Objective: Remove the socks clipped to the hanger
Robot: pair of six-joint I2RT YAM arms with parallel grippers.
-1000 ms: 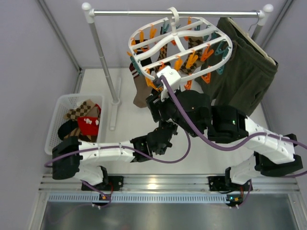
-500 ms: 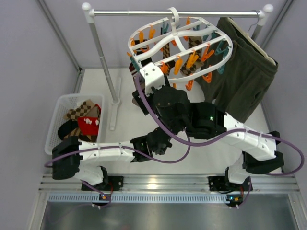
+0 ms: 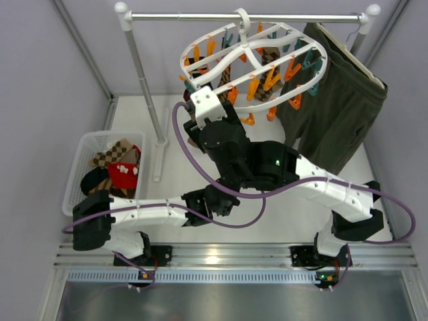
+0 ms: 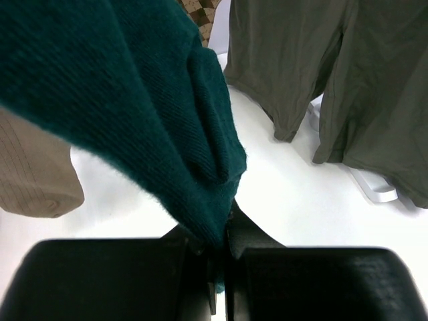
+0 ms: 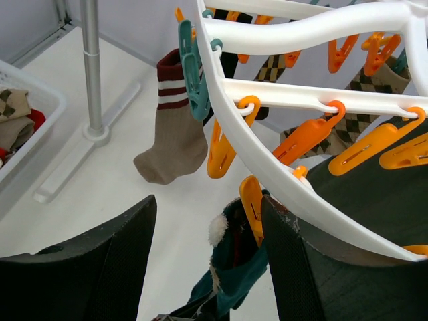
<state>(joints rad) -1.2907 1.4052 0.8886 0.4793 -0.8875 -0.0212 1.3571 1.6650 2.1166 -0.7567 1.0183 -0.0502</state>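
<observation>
White tabletop (image 3: 180, 167) below; left gripper (image 4: 217, 267) clamped low on the teal sock (image 4: 134, 100), likely to tension it; right gripper (image 5: 208, 200), spread apart, brackets its orange clip (image 5: 251, 204) on the hanger (image 5: 267, 174) rim.

A lab test cell (staged for laundry): grey panel walls (image 3: 40, 100), aluminium mounting rail (image 3: 221, 254), white tabletop (image 3: 134, 114).

No legible text or labels anywhere.

Teal sock (image 4: 134, 100) fuzzy ribbed knit, hanger (image 5: 287, 95) glossy wht plastic, rail (image 3: 187, 17) shiny metal, shorts (image 4: 321, 67) matt cloth
</observation>
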